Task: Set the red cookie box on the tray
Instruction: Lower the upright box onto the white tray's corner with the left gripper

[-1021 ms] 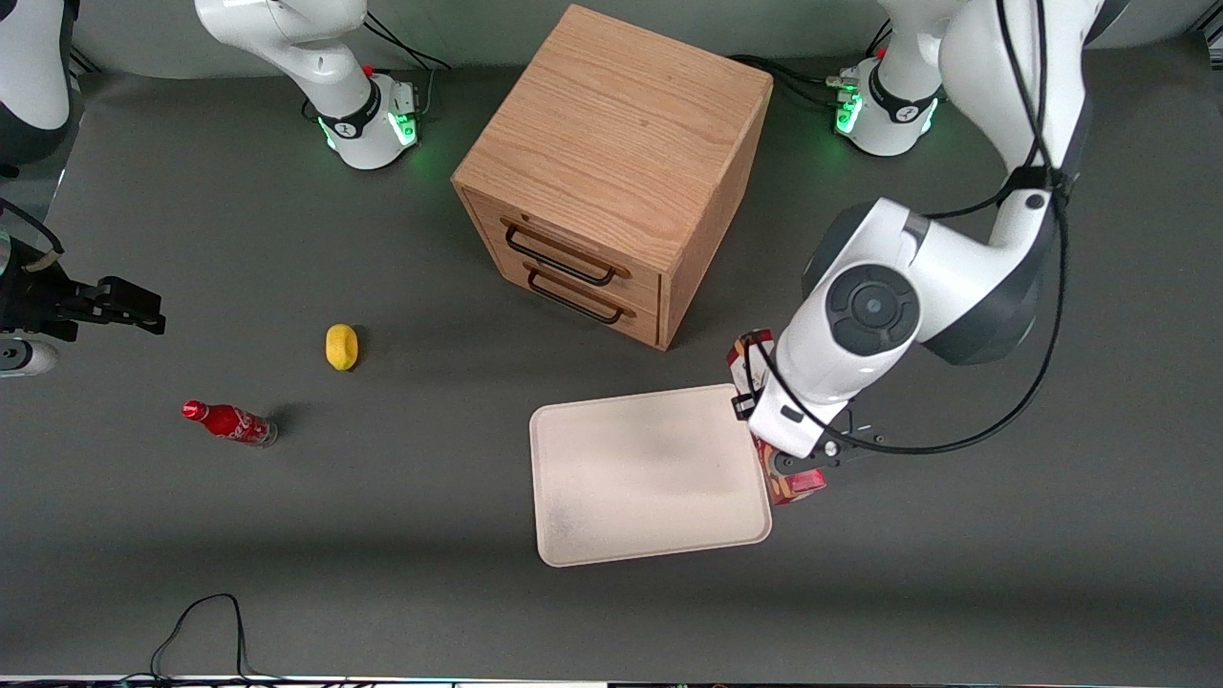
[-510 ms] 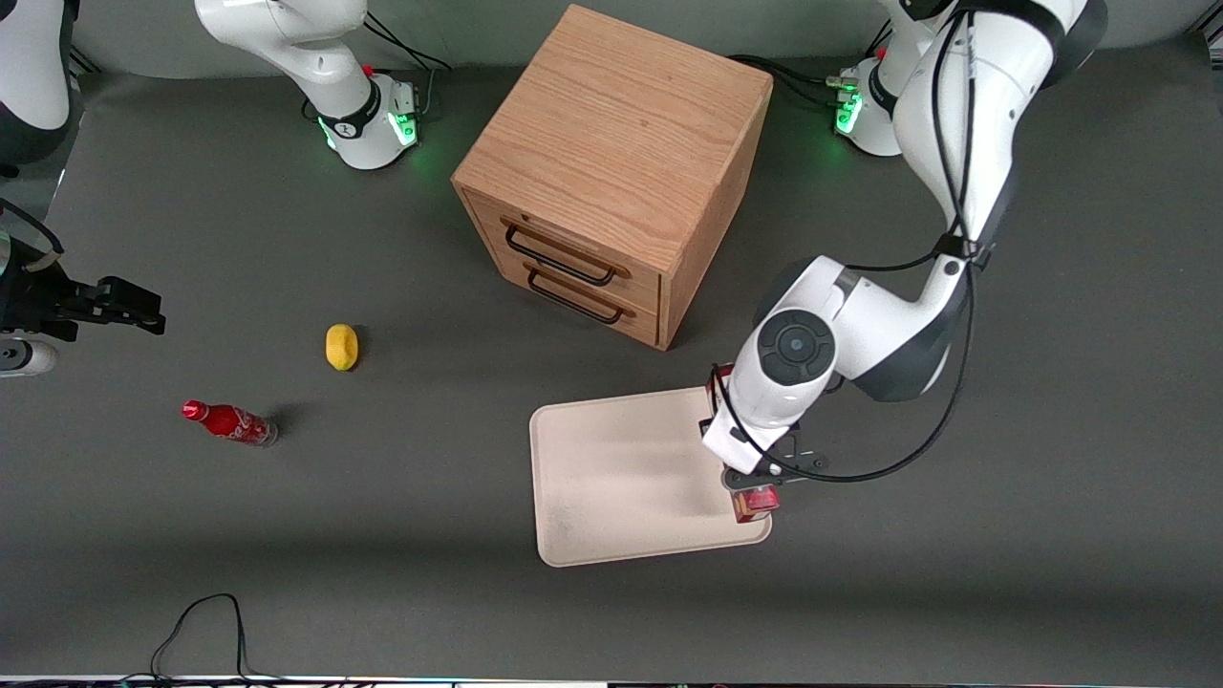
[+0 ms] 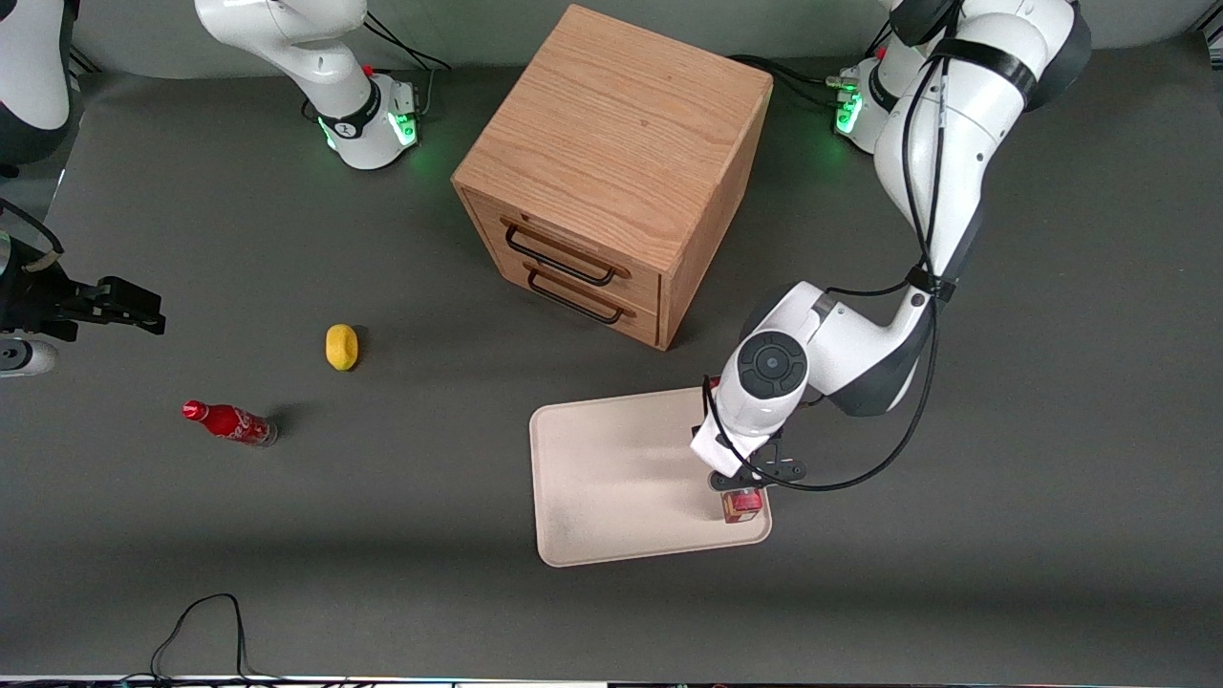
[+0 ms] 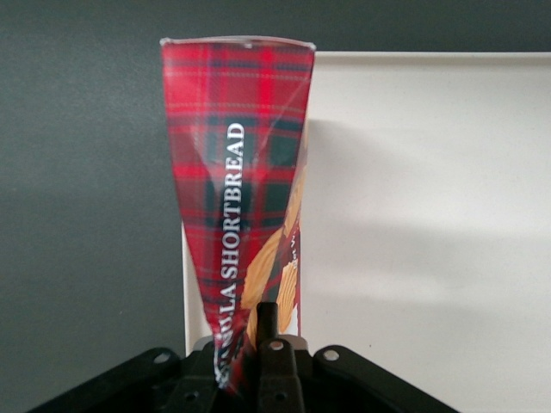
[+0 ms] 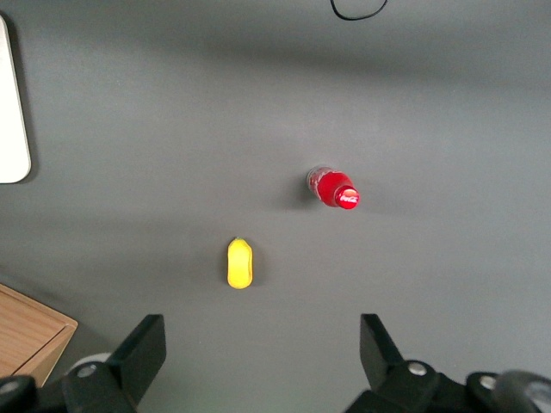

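My left gripper point(image 3: 740, 483) is shut on the red cookie box point(image 3: 740, 506), a long slim red plaid box with cookie pictures. It holds the box low over the tray point(image 3: 611, 478), along the tray's edge toward the working arm's end. In the front view the arm hides most of the box; only its near end and a bit of its far end show. In the left wrist view the box point(image 4: 241, 206) runs out from the gripper point(image 4: 250, 344) along the tray's rim point(image 4: 194, 292), with cream tray surface beside it. I cannot tell if the box touches the tray.
A wooden two-drawer cabinet point(image 3: 611, 172) stands farther from the front camera than the tray. A yellow lemon point(image 3: 341, 346) and a small red soda bottle point(image 3: 229, 422) lie toward the parked arm's end. A black cable point(image 3: 205, 626) lies near the table's front edge.
The gripper has carried the box from beside the tray's edge to over the tray, moving toward the parked arm's end and lower.
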